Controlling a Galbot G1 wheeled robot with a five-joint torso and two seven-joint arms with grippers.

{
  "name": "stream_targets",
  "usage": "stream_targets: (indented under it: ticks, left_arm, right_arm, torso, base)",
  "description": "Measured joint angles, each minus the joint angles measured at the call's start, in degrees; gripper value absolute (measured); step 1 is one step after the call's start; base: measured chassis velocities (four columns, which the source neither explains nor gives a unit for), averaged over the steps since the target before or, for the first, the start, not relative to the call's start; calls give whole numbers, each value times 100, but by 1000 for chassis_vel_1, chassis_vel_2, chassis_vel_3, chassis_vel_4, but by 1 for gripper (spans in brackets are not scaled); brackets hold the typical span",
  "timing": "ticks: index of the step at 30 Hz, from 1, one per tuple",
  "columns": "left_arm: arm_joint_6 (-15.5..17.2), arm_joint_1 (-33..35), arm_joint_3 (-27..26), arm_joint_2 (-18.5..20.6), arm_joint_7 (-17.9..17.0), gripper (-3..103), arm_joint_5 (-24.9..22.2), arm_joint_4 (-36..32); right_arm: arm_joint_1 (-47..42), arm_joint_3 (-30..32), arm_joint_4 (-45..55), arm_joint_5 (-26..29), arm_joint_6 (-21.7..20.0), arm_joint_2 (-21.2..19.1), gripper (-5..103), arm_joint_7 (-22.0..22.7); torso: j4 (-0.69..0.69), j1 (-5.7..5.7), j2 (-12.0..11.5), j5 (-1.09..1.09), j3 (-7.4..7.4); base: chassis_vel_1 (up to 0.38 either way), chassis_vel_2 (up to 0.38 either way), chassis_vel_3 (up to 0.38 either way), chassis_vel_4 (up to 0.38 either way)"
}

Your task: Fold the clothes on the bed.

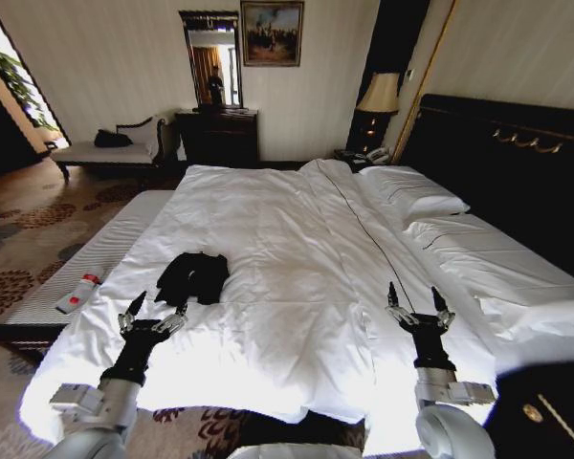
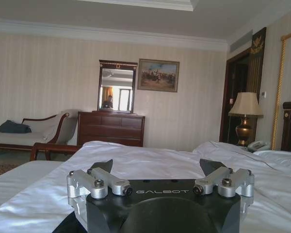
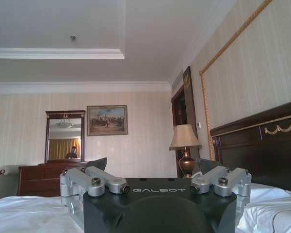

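The clothes (image 1: 193, 275) lie as a crumpled black heap on the white duvet of the bed (image 1: 297, 249), near its left front side. My left gripper (image 1: 159, 304) hovers open just in front of the heap, a short way from its near edge. In the left wrist view the left gripper (image 2: 155, 167) points level across the duvet with its fingers spread wide. My right gripper (image 1: 418, 300) stands open over the duvet on the bed's right front part, far from the clothes. The right gripper (image 3: 153, 165) holds nothing in the right wrist view.
A white bench (image 1: 86, 273) with a red-and-white bottle (image 1: 78, 293) runs along the bed's left side. White pillows (image 1: 411, 196) lie by the dark headboard (image 1: 517, 172). A dark dresser (image 1: 218, 136), a chaise (image 1: 105, 148) and a lamp (image 1: 379, 96) stand by the far wall.
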Motion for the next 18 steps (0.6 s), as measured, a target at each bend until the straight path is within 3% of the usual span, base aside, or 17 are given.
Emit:
stream_targets:
  ticks: [9,18]
  left_arm:
    - [-8,-10,8,-25,-2,100,36,0]
    - [-33,-32,20,-77,-2,100,96,0]
  right_arm:
    - [38,1,-48,12,6,-34,100,4]
    - [50,-7,-60,15,21,-39,100,8]
  torso:
    - [0,0,0,1,0]
    - [-1,-1,1,1,0]
  base:
    - [31,35,-40,-42]
    - [155,175,-161,-190]
